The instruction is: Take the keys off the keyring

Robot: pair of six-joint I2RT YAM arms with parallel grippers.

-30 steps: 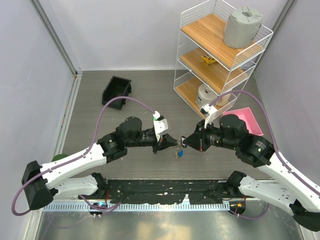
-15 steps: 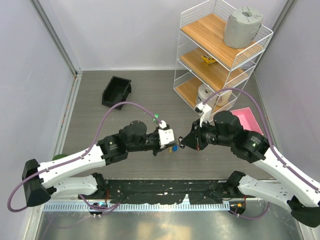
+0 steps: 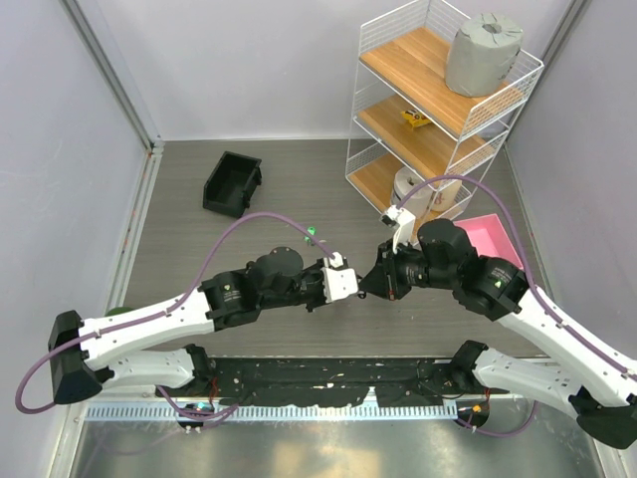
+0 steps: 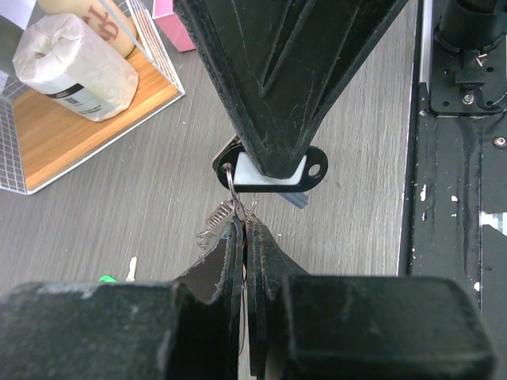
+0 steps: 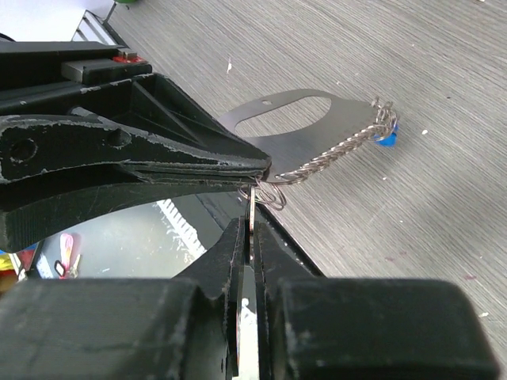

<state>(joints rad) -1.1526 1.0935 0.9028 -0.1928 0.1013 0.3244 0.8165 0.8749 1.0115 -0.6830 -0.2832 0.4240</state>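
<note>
My two grippers meet tip to tip above the table's middle. My left gripper point(image 3: 349, 287) point(image 4: 244, 226) is shut on the thin wire keyring point(image 4: 231, 190), whose loops also show in the right wrist view point(image 5: 273, 195). My right gripper point(image 3: 366, 283) point(image 5: 252, 226) is shut on the black-headed key point(image 4: 310, 168), which the right wrist view shows edge-on as a thin plate point(image 5: 251, 207). The silver link chain point(image 5: 337, 156) hangs off the ring, with a blue key head point(image 5: 386, 137) at its far end. A yellow key is not visible.
The white wire shelf point(image 3: 370, 149) with paper rolls stands at the back right. A pink tray point(image 3: 493, 239) lies by its foot. A black bin point(image 3: 232, 182) sits at the back left. The lone green-tagged key point(image 3: 312, 231) lies behind the grippers. A black rail point(image 3: 328, 376) runs along the near edge.
My left wrist has turned. The blue key that hung in view below the grippers is hidden from above now. Both grips are kept.
</note>
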